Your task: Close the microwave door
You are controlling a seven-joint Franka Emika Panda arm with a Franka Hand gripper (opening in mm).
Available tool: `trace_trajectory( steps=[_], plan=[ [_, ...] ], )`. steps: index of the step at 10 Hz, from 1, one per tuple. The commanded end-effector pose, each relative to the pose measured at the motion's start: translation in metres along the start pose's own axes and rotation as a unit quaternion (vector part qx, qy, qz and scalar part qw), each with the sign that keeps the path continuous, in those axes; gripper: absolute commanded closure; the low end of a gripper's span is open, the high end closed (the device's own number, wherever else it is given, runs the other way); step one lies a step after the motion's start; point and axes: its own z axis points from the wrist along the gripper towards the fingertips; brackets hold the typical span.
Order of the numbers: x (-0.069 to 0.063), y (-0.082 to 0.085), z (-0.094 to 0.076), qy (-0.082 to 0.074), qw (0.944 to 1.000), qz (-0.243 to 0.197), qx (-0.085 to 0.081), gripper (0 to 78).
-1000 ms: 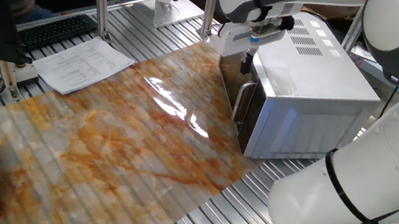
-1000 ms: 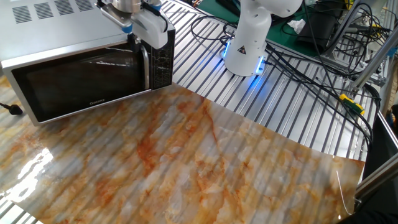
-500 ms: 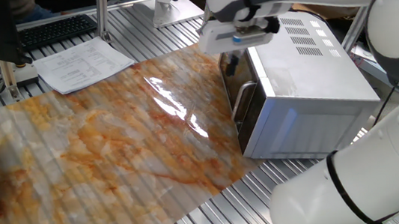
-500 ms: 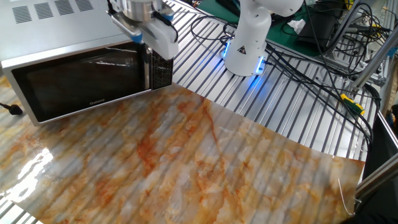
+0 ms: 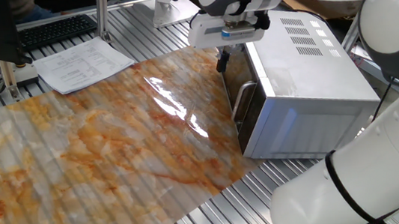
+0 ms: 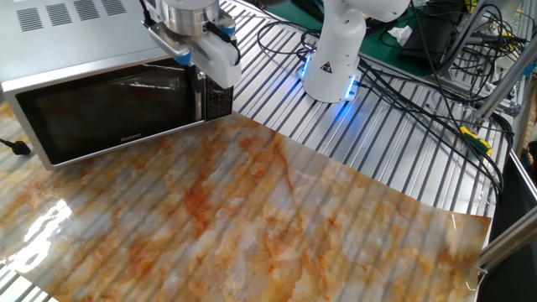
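Note:
The microwave (image 5: pixel 308 77) is a silver box at the right of the marbled mat; in the other fixed view it stands at the top left (image 6: pixel 75 33). The microwave door (image 6: pixel 109 113), with dark glass, lies flush against the body, and its bar handle (image 6: pixel 199 96) is beside the control panel. In one fixed view the door shows edge-on (image 5: pixel 239 115). My gripper (image 5: pixel 222 61) hangs just in front of the door's upper edge near the handle, and its dark fingers look pressed together and empty. In the other fixed view the gripper (image 6: pixel 200 77) overlaps the handle.
The orange marbled mat (image 5: pixel 99 153) covers the slatted table. Papers (image 5: pixel 81 65) and a keyboard (image 5: pixel 55 30) lie at the far side. The robot base (image 6: pixel 336 50) with blue light and several cables (image 6: pixel 419 92) are beside the microwave.
My gripper has moved away from the microwave top and out in front of the door, over the mat's edge. A dark-sleeved hand at the left edge has left the view.

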Motion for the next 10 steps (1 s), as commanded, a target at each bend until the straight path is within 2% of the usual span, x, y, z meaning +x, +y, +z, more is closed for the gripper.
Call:
trace_trajectory(
  steps=[1,2,3,7,8,9,10],
  plan=[
    [0.0,0.0,-0.001,-0.006,0.999,-0.044,-0.002,77.6],
    [0.0,0.0,-0.001,-0.007,0.9967,-0.081,-0.001,77.6],
    [0.0,0.0,-0.001,-0.008,0.9955,-0.094,0.0,77.6],
    [0.0,0.0,-0.001,-0.016,0.9929,-0.117,-0.01,77.6],
    [0.0,0.008,-0.003,-0.017,0.9939,-0.106,-0.025,77.6],
    [0.002,0.019,-0.006,-0.019,0.9946,-0.1,-0.024,77.6],
    [0.008,0.046,-0.012,-0.019,0.9959,-0.086,-0.019,77.6]
  ],
)
